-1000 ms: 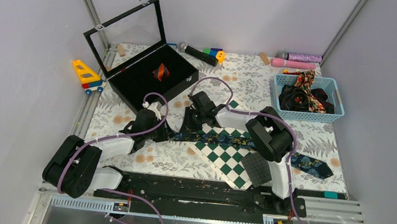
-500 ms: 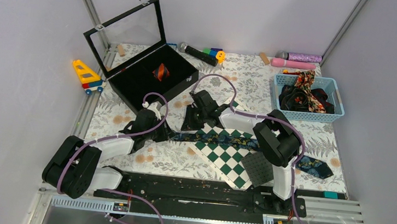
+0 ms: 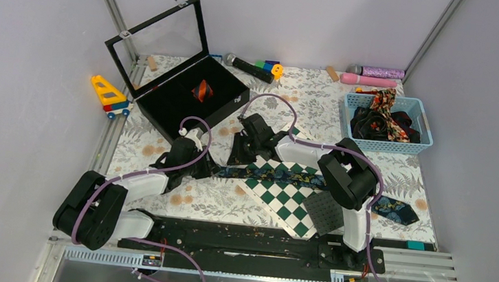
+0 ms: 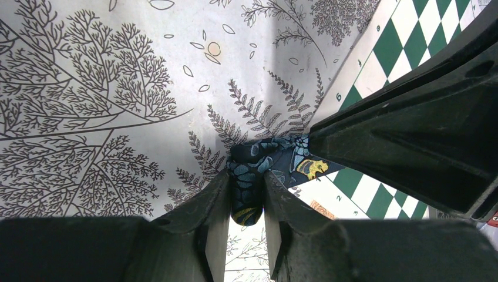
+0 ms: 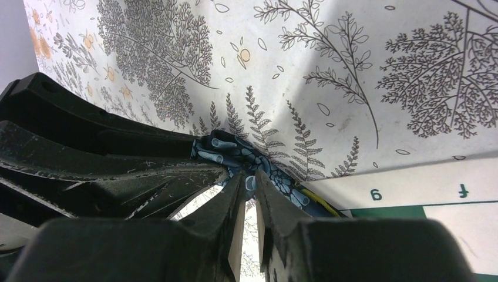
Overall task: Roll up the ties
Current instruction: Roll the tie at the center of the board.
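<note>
Overhead, grip hidden; left gripper (image 4: 246, 189) and right gripper (image 5: 247, 183) pinch navy tie (image 4: 259, 161) (probably folded) on fern-print cloth (image 4: 106, 88).

Your top view is bright, evenly lit from overhead and sharp, with only soft shadows beside the arms (image 3: 142, 182). Both wrist views show the cloth (image 4: 88, 88) well lit but crossed by a broad soft shadow. The tie (image 4: 258, 164) is crisp, while the near fingers (image 4: 199, 229) go dark and slightly blurred.
</note>
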Controlling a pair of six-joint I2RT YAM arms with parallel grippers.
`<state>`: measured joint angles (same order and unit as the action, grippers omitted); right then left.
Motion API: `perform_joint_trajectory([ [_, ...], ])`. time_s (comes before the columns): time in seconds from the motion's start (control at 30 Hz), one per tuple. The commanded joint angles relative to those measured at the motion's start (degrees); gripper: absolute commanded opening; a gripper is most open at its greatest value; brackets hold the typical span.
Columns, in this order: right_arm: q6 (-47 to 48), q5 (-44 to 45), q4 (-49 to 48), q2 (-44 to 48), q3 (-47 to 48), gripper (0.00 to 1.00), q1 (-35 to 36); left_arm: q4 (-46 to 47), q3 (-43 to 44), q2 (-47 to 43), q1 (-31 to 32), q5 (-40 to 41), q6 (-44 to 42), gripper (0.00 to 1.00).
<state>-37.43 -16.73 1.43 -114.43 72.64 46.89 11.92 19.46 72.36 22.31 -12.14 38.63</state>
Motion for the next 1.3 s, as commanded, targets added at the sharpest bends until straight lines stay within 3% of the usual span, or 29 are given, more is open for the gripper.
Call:
perform_joint_trajectory([
  [0.0,0.0,-1.6,-0.8,-0.9,0.2,0.18,0.7,1.1,0.5,-0.5,0.2,1.4,-0.1,0.26],
  [1.27,-1.6,-5.5,-4.4,-2.0,-1.3,0.16,0.7,0.1,1.0,-0.6,0.1,2.3,0.4,0.33],
])
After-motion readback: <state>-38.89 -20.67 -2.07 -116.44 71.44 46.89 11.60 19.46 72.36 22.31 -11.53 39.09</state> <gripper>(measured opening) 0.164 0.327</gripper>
